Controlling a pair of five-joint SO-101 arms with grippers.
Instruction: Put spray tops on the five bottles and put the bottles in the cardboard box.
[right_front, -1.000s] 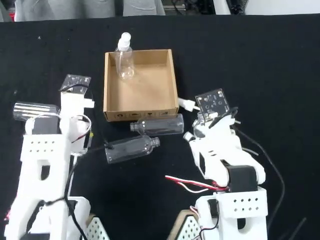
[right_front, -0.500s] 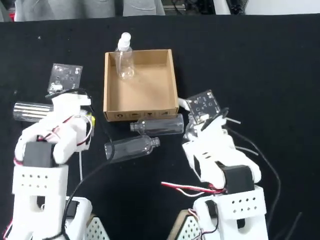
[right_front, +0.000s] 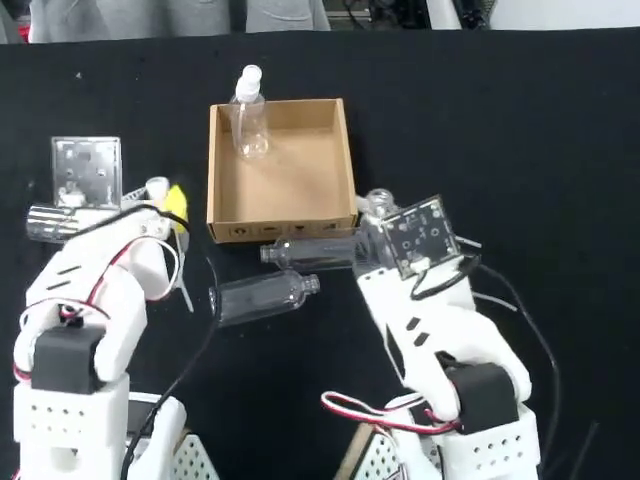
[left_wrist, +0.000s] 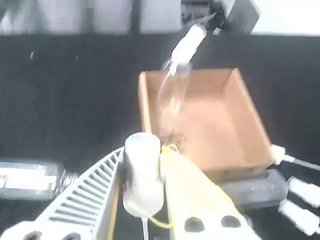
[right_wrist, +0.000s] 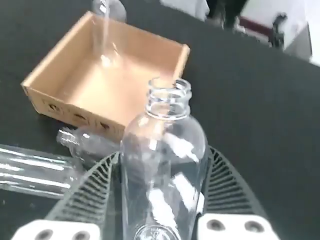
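White spray top (left_wrist: 142, 170), pinched upright between the fingers of the left gripper (right_front: 165, 193). Clear plastic bottle (right_wrist: 165, 170), upright with its neck open, clasped by the right gripper (right_front: 378, 215). The two stand well apart, the brown cardboard box (right_front: 280, 232) between them. The box holds one capped bottle (right_front: 248, 115), leaning on its far wall. An open lying bottle (right_front: 315, 250) rests just before the near wall on the black table (right_front: 520, 120).

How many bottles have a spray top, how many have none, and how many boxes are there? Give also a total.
Bottles with top: 1
Bottles without top: 4
Box: 1
Total: 6
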